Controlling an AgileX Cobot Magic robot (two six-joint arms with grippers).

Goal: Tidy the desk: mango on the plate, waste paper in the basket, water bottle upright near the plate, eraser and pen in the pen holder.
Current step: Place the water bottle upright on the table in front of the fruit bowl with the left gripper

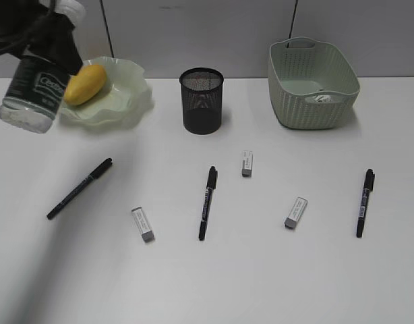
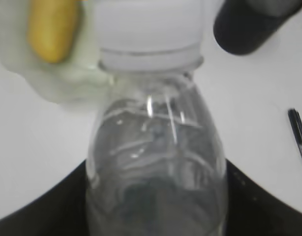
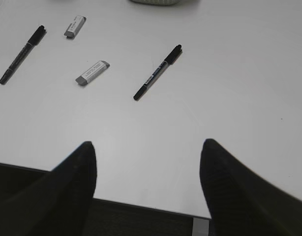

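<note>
At the far left of the desk (image 1: 261,283), the left gripper (image 1: 52,34) holds the water bottle (image 1: 33,91) off the surface, tilted, cap end up in the jaws, base hanging just beside the plate (image 1: 129,94). Mango (image 1: 84,84) already sits on the plate. Waste paper (image 1: 321,98) lies inside the basket (image 1: 294,101). Three pens and three erasers lie loose on the desk in front of the pen holder (image 1: 201,101), none in it yet.

Step in hand, as I judge it: stand the bottle up near the plate. To do it well, bring the bottle vertical first, lower until the base sits flat on bare desk clear of the wavy rim, then release; letting go while it leans risks a topple onto the plate or mango.

Right gripper (image 3: 146,162) shows only in the right wrist view: jaws wide apart, empty, hovering above bare desk, with a pen (image 3: 158,72) and an eraser (image 3: 92,72) well ahead of it. The exterior view does not show this gripper at all.

Left wrist view gives the bottle's neck and cap (image 2: 148,29) close up and blurred between the jaws, which the exterior view partly hides behind the arm; it misses the basket and most loose items.
</note>
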